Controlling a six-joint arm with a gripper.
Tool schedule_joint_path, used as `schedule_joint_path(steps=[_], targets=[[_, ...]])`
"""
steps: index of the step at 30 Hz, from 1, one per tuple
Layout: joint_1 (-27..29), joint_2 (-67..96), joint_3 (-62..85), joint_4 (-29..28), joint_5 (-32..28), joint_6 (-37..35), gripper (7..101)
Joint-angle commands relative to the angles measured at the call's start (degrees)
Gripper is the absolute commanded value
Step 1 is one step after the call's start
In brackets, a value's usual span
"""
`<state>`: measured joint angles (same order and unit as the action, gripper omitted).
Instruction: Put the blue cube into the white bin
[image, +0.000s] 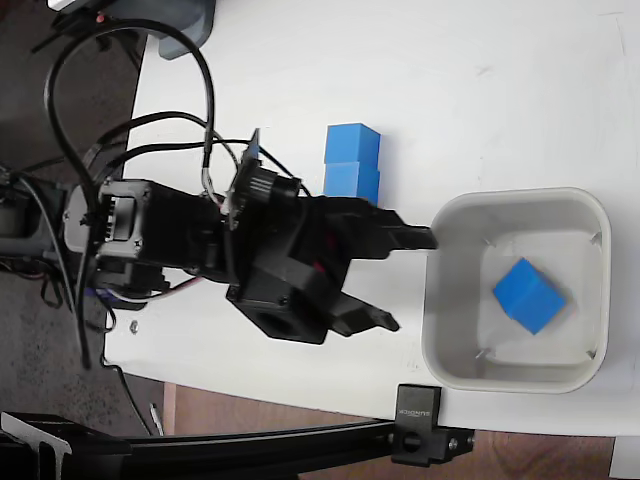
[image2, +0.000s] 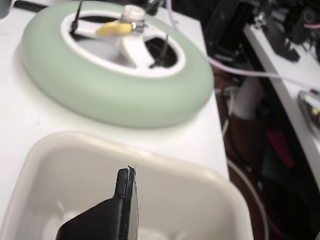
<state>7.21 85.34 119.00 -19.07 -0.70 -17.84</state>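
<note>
Blue cube (image: 528, 294) lies in white bin (image: 515, 288); gripper (image: 405, 280) spread apart, empty, at bin's 9 o'clock. Drop looks done; next: pull arm clear.

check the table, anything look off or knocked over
Nothing spilled or damaged. One blue cube lies in the white bin, turned askew to the walls. Two more blue cubes sit side by side, touching, on the table. The gripper hangs by the bin's rim, jaws open and empty.

Three blue cubes (image: 529, 294) (image: 352, 143) (image: 351, 181) — one white bin (image: 520, 375).
</note>
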Motion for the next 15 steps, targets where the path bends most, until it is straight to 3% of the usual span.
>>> schedule_joint_path(steps=[1,9,15], targets=[[-1.1,19.2,10.5,7.7,2.4,1.0,100.0],[-5.4,50.3,34.3,27.2,7.2,8.3,100.0],[-7.9,67.3,39.6,47.1,7.6,14.3,100.0]])
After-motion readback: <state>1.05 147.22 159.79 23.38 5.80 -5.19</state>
